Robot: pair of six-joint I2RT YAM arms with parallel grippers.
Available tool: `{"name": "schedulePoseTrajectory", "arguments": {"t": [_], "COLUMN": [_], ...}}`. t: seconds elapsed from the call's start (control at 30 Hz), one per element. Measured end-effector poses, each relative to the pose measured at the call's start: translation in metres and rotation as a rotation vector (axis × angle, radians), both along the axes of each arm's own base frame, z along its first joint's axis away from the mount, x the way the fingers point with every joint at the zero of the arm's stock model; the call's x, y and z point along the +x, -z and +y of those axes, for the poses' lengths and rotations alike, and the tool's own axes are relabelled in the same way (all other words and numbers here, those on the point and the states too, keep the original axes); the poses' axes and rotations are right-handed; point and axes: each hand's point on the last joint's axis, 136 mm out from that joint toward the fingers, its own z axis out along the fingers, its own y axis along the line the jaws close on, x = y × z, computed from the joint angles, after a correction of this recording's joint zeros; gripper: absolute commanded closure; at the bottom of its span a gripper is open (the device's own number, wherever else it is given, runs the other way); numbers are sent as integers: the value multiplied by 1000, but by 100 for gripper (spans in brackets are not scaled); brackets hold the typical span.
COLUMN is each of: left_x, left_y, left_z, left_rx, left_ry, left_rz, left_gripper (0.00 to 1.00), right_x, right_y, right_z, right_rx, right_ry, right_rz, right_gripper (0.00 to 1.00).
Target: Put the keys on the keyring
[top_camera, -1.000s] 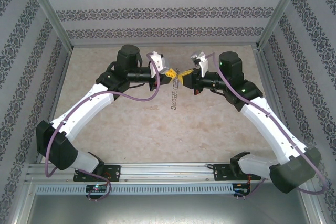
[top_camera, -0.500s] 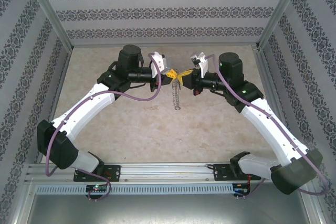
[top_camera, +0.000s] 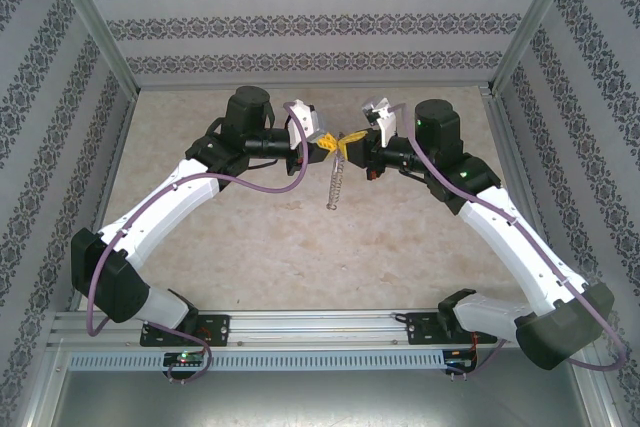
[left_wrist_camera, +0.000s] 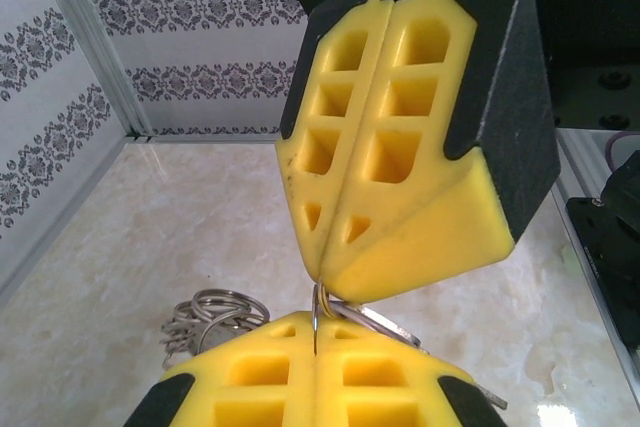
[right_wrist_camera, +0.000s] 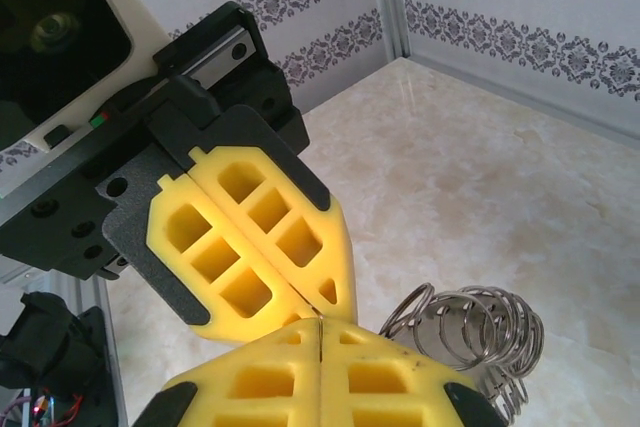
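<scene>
The tabletop [top_camera: 300,247] is a pale beige surface with a faint marble pattern, and it is bare around the arms. Three white walls [top_camera: 320,17] with grey ornament bands stand at its left, right and far edges. Aluminium posts stand in the two far corners. A metal rail [top_camera: 320,327] along the near edge carries both arm bases.

The two arms bend inward and meet above the far half of the tabletop, about midway between its left and right edges. The left gripper [top_camera: 327,145] and the right gripper [top_camera: 348,147] stand tip to tip, and each has its yellow fingers pressed together.

In the left wrist view, the thin wire of the keyring [left_wrist_camera: 316,319] goes down into the seam between the left gripper's fingers, so this gripper pinches it. The upper end of the wire meets the tip of the right gripper. I cannot tell if the right gripper also grips it.

A bunch of silvery rings [right_wrist_camera: 470,332] hangs from the keyring in the air, below the fingertips and toward the tabletop. The lowest ring does not touch the surface.

A flat grey metal piece [left_wrist_camera: 385,322] lies just beside the wire. I cannot tell if it is the key.
</scene>
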Motion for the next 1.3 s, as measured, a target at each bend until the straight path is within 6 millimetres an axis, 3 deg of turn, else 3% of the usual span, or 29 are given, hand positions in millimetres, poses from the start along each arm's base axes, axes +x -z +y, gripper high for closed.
{"name": "schedulePoseTrajectory", "arguments": {"t": [0.93,1.1,1.3], "left_x": [-1,-5,-16], "left_y": [-1,-7,-26], "left_z": [-2,-2,-1], "left_rx": [7,-6,-46], "left_ry": [-22,-10,17], "left_rz": [-22,-34,-82], "left_gripper": [100,100,100], "right_x": [4,11,19], "right_y": [18,25,37], "right_z": [-10,-22,-34], "right_rx": [-25,-14,-12], "right_ry": [40,72,122], "right_rz": [23,53,100], "right_gripper": [100,100,100]}}
